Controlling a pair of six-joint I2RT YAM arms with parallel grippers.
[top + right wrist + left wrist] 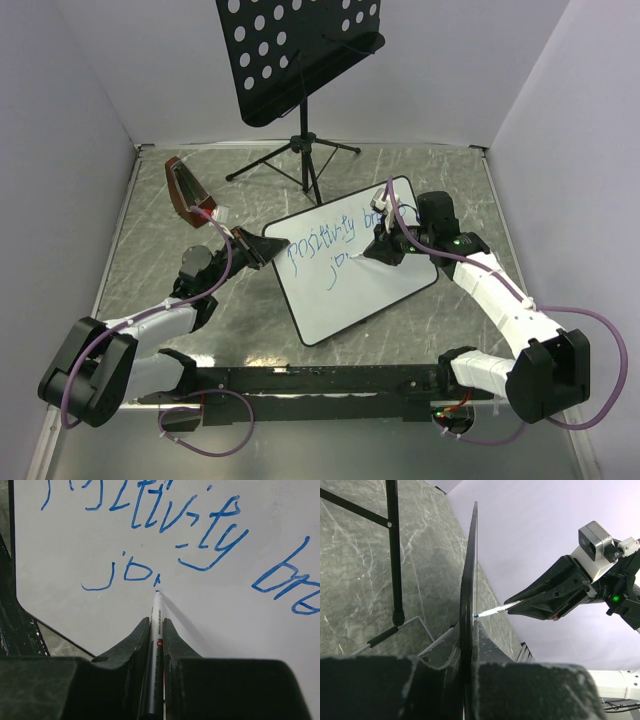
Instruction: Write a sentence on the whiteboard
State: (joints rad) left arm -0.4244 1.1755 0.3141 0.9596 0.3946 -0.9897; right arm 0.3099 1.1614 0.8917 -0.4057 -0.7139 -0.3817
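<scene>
The whiteboard (360,290) lies slantwise in the middle of the table. The sentence (322,243) is in blue marker, an upper line reading roughly "positivity bre" and a lower line "jo". My left gripper (262,248) is shut on the board's left corner. The left wrist view shows the board edge-on (468,580) between the left gripper's (470,630) jaws. My right gripper (375,252) is shut on a white marker (156,625). The marker's tip touches the board (240,615) just right of "jo" (134,572). The right gripper (156,622) and the marker (492,611) also show in the left wrist view.
A black perforated music stand (300,50) on a tripod (305,150) stands at the back, just behind the board. A dark red object (185,190) lies at the back left. A black rail (320,380) runs along the near edge. Walls close in both sides.
</scene>
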